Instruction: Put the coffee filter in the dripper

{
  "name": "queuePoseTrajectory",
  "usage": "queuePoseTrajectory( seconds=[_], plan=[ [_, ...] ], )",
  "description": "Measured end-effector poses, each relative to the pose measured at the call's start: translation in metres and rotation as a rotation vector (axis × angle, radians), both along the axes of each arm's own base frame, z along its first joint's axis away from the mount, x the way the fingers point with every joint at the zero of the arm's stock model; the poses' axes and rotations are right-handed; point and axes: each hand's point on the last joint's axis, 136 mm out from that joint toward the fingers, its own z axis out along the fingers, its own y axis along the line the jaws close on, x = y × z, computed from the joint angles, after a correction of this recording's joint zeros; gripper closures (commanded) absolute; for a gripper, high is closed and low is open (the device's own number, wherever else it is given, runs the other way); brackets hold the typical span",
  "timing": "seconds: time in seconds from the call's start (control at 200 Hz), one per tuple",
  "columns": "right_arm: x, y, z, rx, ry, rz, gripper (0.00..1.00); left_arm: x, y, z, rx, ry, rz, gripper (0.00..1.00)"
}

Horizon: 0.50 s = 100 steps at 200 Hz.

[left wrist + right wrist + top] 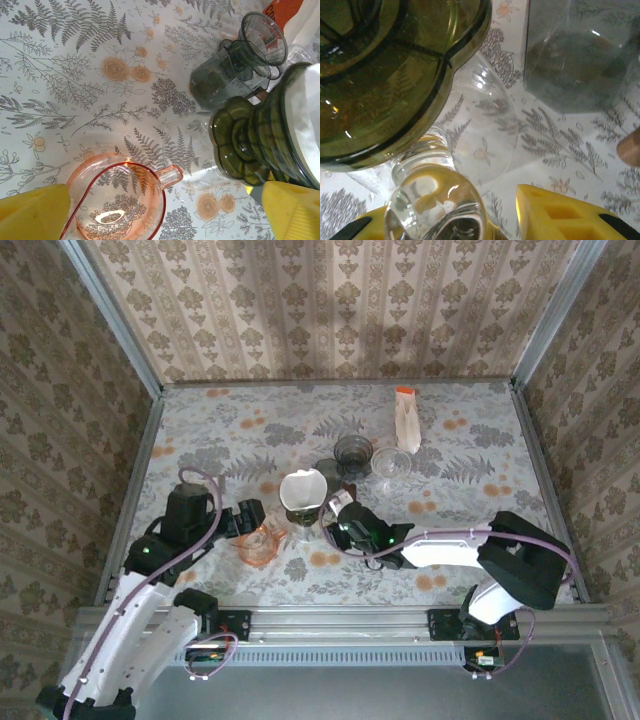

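Since the coffee filter already sits in the mouth of the green dripper, we judge that what remains turns on how the two tools stand around that dripper. The dripper is up off the counter between the arms, its long axis roughly upright, with the white paper rising above its rim.

The right tool is the nearer one. It lies just beside the dripper's foot, on its right and slightly toward the arm bases. In the right wrist view a clear glass knob sits between its yellow fingers, with the green foot directly ahead. We cannot tell whether the fingers press on the glass or merely bracket it.

The left tool lies to the dripper's left, with a pink cup just beside it. Its fingers are spread wide and grip nothing.

We judge that any retreat of the right tool should run away from the foot, so the dripper is not tipped.
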Motion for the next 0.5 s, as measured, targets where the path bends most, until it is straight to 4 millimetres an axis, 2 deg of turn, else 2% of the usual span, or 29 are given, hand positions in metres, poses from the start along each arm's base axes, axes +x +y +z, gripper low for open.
queuePoseTrajectory(
  seconds=[0.315, 0.5],
  plan=[
    [0.043, 0.032, 0.001, 0.015, -0.015, -0.003, 0.59, -0.007, 0.008, 0.002, -0.002, 0.000, 0.029, 0.01],
    [0.064, 0.052, 0.003, 0.029, -0.028, -0.003, 0.59, -0.011, 0.012, 0.014, -0.003, -0.026, 0.039, 0.01]
  ],
)
